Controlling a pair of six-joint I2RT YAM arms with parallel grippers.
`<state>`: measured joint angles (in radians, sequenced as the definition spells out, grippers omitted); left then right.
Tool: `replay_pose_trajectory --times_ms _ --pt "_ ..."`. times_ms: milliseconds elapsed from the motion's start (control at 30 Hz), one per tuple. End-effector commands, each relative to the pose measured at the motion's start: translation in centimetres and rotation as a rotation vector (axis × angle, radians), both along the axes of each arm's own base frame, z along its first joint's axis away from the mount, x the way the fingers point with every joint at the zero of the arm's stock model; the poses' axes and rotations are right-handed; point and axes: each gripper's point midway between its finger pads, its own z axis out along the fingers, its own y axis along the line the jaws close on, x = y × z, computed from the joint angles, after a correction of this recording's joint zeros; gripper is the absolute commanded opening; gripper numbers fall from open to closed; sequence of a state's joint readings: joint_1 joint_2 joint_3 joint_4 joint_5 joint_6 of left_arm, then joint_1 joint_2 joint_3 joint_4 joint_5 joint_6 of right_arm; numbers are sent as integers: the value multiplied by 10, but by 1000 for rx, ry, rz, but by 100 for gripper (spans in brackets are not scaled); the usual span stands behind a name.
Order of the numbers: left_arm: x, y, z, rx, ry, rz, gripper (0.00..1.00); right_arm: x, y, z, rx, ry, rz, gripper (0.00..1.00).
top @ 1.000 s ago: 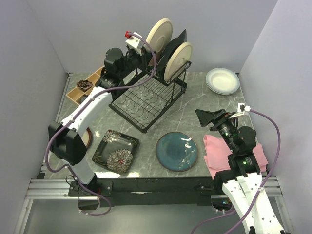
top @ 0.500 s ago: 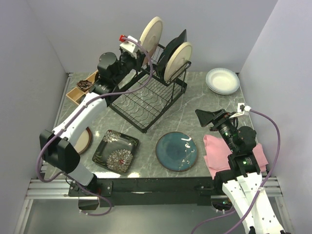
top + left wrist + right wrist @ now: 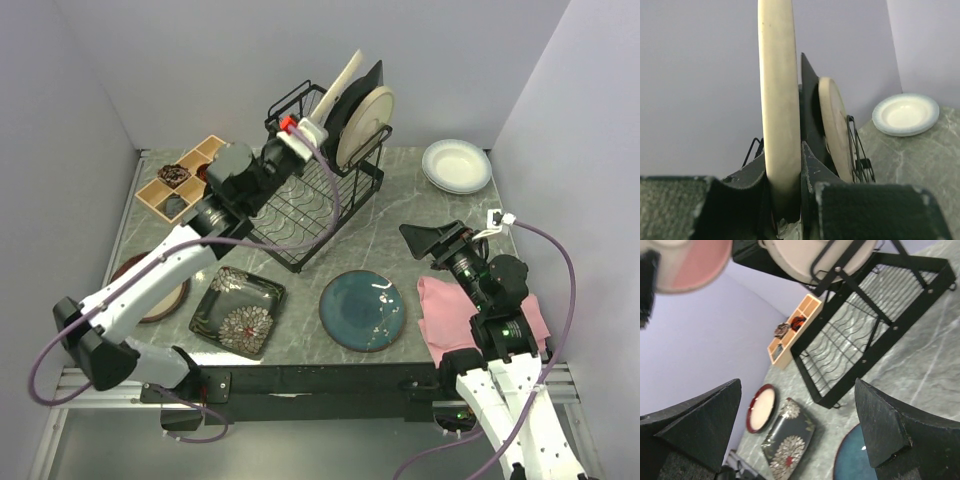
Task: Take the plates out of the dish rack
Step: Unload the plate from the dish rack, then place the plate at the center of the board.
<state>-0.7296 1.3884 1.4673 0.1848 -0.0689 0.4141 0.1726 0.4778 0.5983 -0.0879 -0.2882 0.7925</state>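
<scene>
At the rack's upper frame: cream round plate (image 3: pixel 777 100), upright and edge-on, plain thick rim, just beside the racked plates.
Left pincer (image 3: pixel 320 122): pinching that plate's lower edge, one finger on each face.
Dish rack (image 3: pixel 300 215): black wire, at the far side of the worktop (image 3: pixel 400 230); upright slotted frame, flat lower grid.
Rack slots: black square plate (image 3: pixel 368 85) and second cream plate (image 3: pixel 366 122), both on edge.
Flat on the worktop: teal round plate (image 3: pixel 363 310); flowered black square plate (image 3: pixel 238 310); brown-rimmed tan plate (image 3: pixel 761 409); white plates (image 3: pixel 457 165), far right.
Right pincer (image 3: pixel 432 238): spread wide, holding nothing, well apart from the rack.
</scene>
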Motion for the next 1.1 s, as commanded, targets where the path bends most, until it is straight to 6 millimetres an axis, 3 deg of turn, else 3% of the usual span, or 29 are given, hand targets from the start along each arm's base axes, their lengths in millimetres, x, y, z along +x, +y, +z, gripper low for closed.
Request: replay_pose_trajectory --times_ms 0,167,233,300,467,567,600,667,733,967,1067 --pt "-35 50 71 -88 -213 135 1 -13 8 24 43 -32 53 100" --pt "-62 55 78 -91 -244 152 1 -18 0 27 42 -14 13 100" --pt "-65 57 79 -67 -246 199 1 -20 -4 29 69 17 -18 100" --pt "-76 47 79 -52 -257 187 1 -19 -9 31 78 45 -51 100" --pt "-104 20 70 -14 -256 156 1 -15 -21 1 89 265 -151 100" --pt "-119 -5 57 30 -267 136 1 -16 -22 -4 90 303 -158 100" --pt "-118 -15 42 65 -254 153 1 -18 -20 -3 96 297 -144 100" --pt "-129 -31 35 94 -282 157 1 -24 -20 6 127 270 -140 100" --pt "-128 -46 14 161 -280 188 1 -30 -24 16 157 250 -162 100" --pt "-140 -85 -25 248 -283 149 1 -61 -66 56 269 142 -361 96" --pt "-139 -99 -44 279 -281 137 1 -68 -63 72 312 93 -333 95"
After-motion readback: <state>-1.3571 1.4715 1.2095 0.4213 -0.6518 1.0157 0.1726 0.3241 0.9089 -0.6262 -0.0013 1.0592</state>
